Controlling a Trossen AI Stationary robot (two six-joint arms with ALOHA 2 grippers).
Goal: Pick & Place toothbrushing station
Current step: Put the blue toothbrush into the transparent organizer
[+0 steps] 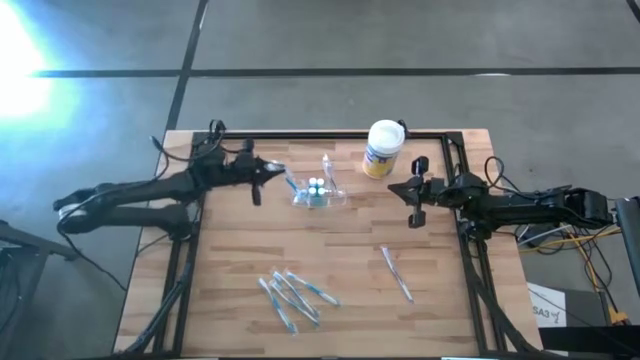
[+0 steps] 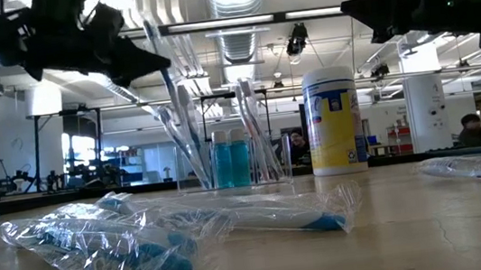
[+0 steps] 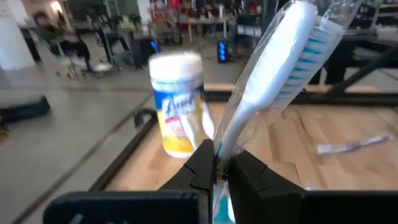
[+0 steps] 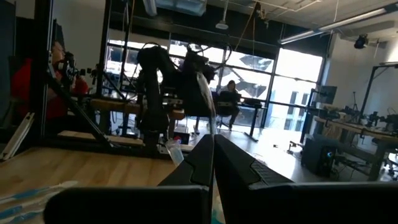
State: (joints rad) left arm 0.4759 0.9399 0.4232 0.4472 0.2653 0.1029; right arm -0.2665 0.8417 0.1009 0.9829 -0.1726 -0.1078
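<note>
The toothbrushing station (image 1: 320,192) is a clear plastic holder at the table's far middle. Blue-filled little bottles and a few wrapped toothbrushes stand in it, as the low view (image 2: 234,161) also shows. My left gripper (image 1: 272,173) is just left of the holder and above it. It is shut on a wrapped toothbrush (image 3: 273,81) with a white handle and blue bristles. My right gripper (image 1: 395,187) is shut and empty, to the right of the holder and above the table. My left gripper pinches the wrapped toothbrush's handle (image 3: 219,146) between its two fingers (image 3: 199,165), with the clear wrapper around it. The head sticks out beyond the fingertips. In the low view the toothbrush (image 2: 173,97) slants, its lower end down at the holder's left end.
A white canister (image 1: 383,148) with a yellow-blue label stands right of the holder at the far edge. Several wrapped toothbrushes (image 1: 295,295) lie near the front, and one more (image 1: 397,273) lies to the right. Black frame rails (image 1: 330,135) border the table. People sit in the room beyond.
</note>
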